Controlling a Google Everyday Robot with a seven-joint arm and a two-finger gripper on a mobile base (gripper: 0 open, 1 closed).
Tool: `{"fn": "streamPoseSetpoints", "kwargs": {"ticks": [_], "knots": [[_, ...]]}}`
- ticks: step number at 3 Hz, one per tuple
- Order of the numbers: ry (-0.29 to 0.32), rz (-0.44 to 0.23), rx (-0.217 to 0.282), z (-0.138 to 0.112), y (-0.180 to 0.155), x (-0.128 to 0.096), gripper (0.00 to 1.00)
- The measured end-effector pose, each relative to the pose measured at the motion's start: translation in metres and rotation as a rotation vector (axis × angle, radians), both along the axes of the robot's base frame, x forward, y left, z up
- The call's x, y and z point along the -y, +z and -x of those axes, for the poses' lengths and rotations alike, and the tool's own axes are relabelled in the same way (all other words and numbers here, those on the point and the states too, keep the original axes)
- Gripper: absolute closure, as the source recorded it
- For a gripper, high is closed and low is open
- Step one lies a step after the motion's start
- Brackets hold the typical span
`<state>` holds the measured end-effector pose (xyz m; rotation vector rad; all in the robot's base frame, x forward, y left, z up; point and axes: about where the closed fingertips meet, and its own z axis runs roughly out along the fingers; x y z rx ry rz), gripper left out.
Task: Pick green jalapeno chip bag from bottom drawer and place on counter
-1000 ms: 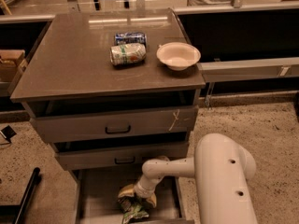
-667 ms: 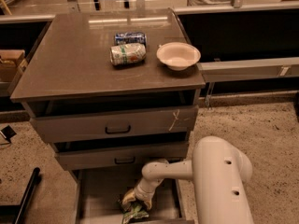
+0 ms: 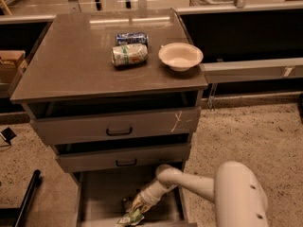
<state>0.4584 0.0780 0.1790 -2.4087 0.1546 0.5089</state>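
The bottom drawer [image 3: 102, 193] is pulled open at the foot of the grey cabinet. My white arm reaches down into it from the right. My gripper [image 3: 135, 208] is low in the drawer, right at the green jalapeno chip bag [image 3: 131, 217], a small crumpled bag on the drawer floor near the front edge. The gripper covers the top of the bag. The counter [image 3: 75, 60] is the brown-grey cabinet top above.
On the counter lie a green-and-white can [image 3: 129, 54] and a blue can [image 3: 131, 38] on their sides, with a white bowl [image 3: 180, 56] to their right. Two upper drawers [image 3: 118, 126] stand slightly open above my arm. A black bar [image 3: 26, 197] lies on the floor at left.
My gripper has sunk a little lower onto the bag in the bottom drawer. The bag has shifted slightly toward the drawer's front.
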Motion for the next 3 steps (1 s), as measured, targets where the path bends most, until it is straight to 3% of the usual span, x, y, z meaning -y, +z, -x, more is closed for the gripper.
{"fn": "streamPoseSetpoints", "kwargs": {"ticks": [1, 2, 3], "knots": [[-0.065, -0.273, -0.035, -0.018, 0.053, 0.0, 1.0], [-0.066, -0.448, 0.059, -0.04, 0.11, 0.019, 1.0], [-0.12, -0.401, 0.291, -0.076, 0.201, 0.076, 1.0]]}}
